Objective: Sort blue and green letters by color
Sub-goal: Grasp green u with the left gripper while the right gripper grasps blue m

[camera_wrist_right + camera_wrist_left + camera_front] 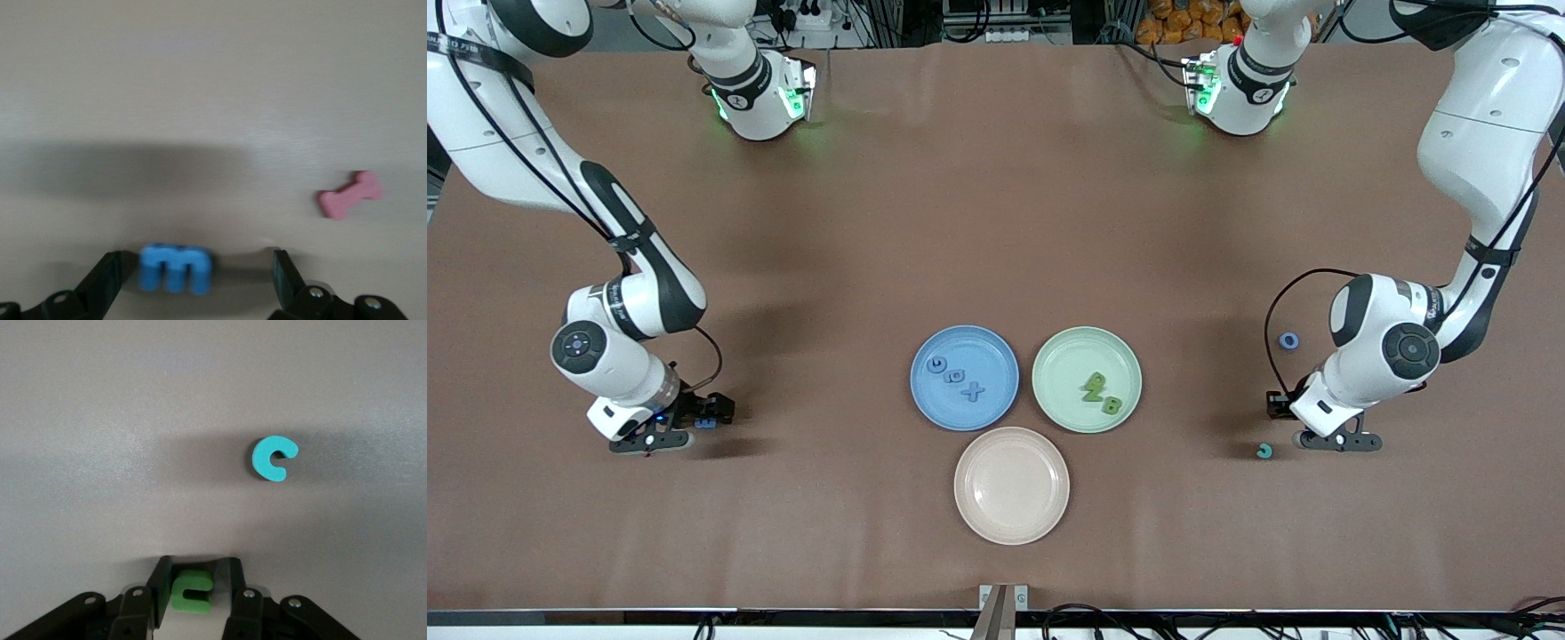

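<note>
Left gripper [197, 583] (green letter [192, 591] between its closing fingers)

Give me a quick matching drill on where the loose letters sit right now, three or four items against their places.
Things:
1. green letter
2. blue M letter
3. teal C letter
4. blue X letter

Places:
A. on the blue plate
B. on the table between the open fingers of the right gripper
C. between the closing fingers of the left gripper
D. loose on the table beside the left gripper

Pairs: 1-C, 2-B, 3-D, 4-A
</note>
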Robot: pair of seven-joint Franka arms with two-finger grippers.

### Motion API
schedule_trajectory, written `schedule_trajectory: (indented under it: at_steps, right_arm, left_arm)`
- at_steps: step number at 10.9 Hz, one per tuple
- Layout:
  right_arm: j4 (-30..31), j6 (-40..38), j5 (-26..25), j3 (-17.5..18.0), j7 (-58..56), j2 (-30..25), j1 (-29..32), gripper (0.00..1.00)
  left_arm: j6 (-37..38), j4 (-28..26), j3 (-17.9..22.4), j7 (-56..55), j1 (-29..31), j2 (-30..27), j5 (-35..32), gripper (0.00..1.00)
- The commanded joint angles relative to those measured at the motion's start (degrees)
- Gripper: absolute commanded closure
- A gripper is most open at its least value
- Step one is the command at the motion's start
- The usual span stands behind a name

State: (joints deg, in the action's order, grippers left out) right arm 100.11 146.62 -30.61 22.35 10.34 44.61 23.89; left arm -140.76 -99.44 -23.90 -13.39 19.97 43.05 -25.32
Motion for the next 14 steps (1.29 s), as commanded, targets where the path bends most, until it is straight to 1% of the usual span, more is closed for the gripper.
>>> schedule_trajectory:
  at_steps: [1, 3, 5, 7, 8, 9, 10, 12, 13, 14]
  right_arm:
    - [-0.6, -0.1, -0.4, -0.5, -1.4, -0.3, 1.0, 0.0]
    - [-0.6, -0.1, 1.9, -0.5, -1.4, -0.4, 0.5, 0.0]
    - [-0.7, -0.3, 3.4, -0.3, -1.4, -0.4, 0.5, 0.0]
    - [-1.9, -2.6, 3.5, 0.0, -1.4, -0.3, 0.4, 0.0]
    - [-2.1, -3.1, 3.7, 0.1, -1.4, -0.3, 0.1, 0.0]
    - [-2.3, -3.1, 5.6, 0.0, -1.5, -0.3, -0.3, 0.0]
    - [-2.4, -3.1, 6.5, 0.0, -1.4, -0.3, -0.9, 0.0]
    - [-2.4, -3.1, 6.6, -0.1, -1.4, -0.1, -0.9, 0.0]
    - [-2.4, -3.0, 6.5, -0.1, -1.5, 0.1, -0.9, 0.15]
    - [-2.4, -3.0, 6.5, -0.1, -1.7, 0.1, -0.9, 0.6]
  left_arm:
    - [-0.8, -2.6, 0.2, 0.5, 1.2, -0.5, -2.0, 0.65]
    - [-0.8, -2.7, 0.2, 0.5, 1.5, -0.5, -2.0, 0.74]
    - [-0.8, -2.6, 0.2, 0.5, 1.5, -0.5, -1.9, 0.8]
    - [-0.8, -2.6, 0.3, 0.5, 1.7, -0.4, -2.0, 0.8]
    - [-0.8, -2.6, 0.2, 0.5, 1.8, -0.4, -1.9, 0.84]
    - [-0.8, -2.6, 0.2, 0.5, 1.8, -0.4, -2.0, 0.85]
    - [-0.8, -2.6, 0.3, 0.5, 1.8, -0.4, -1.9, 0.85]
    - [-0.7, -2.0, 0.3, 0.8, 1.7, -0.4, -1.9, 0.86]
    - [-0.7, -1.6, 0.2, 0.8, 1.7, -0.5, -1.8, 0.86]
    - [-0.3, -0.9, 0.2, 0.8, 1.5, -0.8, -1.9, 0.86]
